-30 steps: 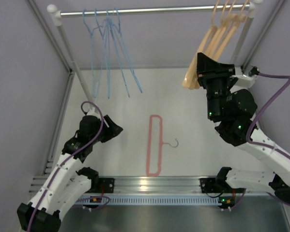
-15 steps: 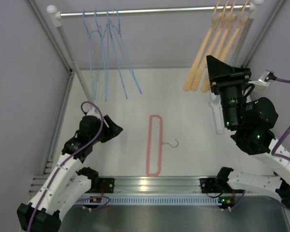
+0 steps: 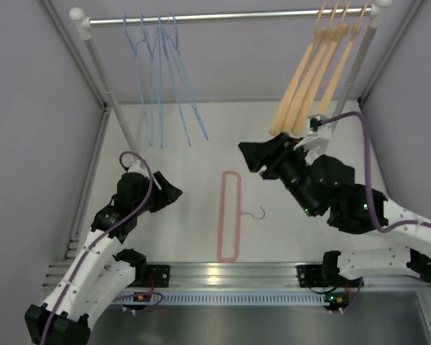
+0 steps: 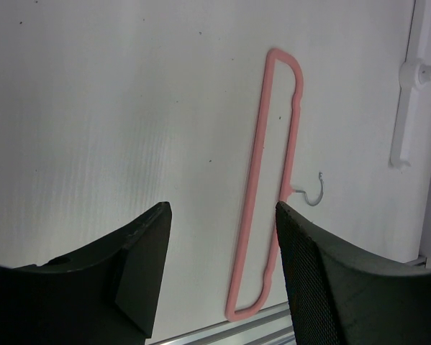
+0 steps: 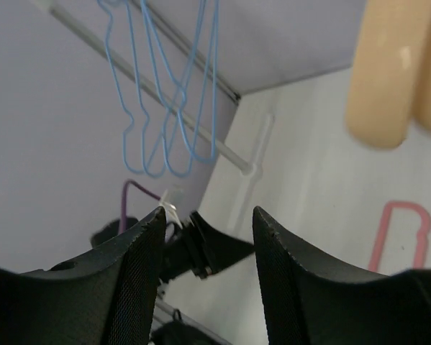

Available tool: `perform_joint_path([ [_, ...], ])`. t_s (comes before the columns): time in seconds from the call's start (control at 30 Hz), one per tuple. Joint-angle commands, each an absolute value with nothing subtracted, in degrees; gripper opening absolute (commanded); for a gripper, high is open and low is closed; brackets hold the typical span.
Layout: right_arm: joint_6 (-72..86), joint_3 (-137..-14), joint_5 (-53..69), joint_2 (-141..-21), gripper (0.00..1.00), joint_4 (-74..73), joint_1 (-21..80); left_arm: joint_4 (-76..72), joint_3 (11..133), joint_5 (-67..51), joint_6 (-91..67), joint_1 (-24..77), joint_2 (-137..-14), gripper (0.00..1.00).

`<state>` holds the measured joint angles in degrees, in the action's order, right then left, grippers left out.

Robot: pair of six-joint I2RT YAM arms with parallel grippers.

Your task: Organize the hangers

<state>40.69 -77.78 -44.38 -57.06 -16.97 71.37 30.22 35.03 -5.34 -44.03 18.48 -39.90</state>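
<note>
Hanger (image 4: pixel 252 180) — pink — lies near-to-far, hook (image 4: pixel 321 188) pointing right.

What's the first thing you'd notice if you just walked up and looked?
A lone pink plastic hanger with a metal hook lies flat in the middle of the white table. Above it, thin light-blue wire hangers dangle from the silver rail on the left, and thick peach-orange hangers hang on the right.

Open tabletop (image 3: pixel 179 215) around pink hanger (image 3: pixel 221 215); blue hangers (image 3: pixel 161 72), peach hangers (image 3: pixel 301 93) overhead.
</note>
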Motion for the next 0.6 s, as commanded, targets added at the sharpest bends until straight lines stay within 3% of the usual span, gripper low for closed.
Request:
perform_joint_path([
  [0.0,38.23,-78.93,-60.6,-60.64,0.5,-26.36,83.04,29.79,35.33,-5.54,-44.21,18.19,-39.29,0.64],
  [0.2,49.9,-72.7,-69.67,-64.86,0.49,-32.24,94.56,29.27,33.67,-10.01,-43.86,18.28,-39.98,0.64],
  [0.37,69.84,-70.14,-71.98,-68.81,0.48,-47.17,100.02,28.39,30.94,-9.85,-44.29,21.52,-39.47,0.64],
  [0.47,82.14,-66.99,-71.98,-68.47,0.48,-57.36,101.24,27.86,30.59,-4.41,-46.93,30.62,-40.51,0.65],
  [0.57,93.23,-64.17,-71.46,-65.93,0.48,-65.55,102.21,25.93,32.07,8.75,-50.7,41.97,-46.65,0.65],
])
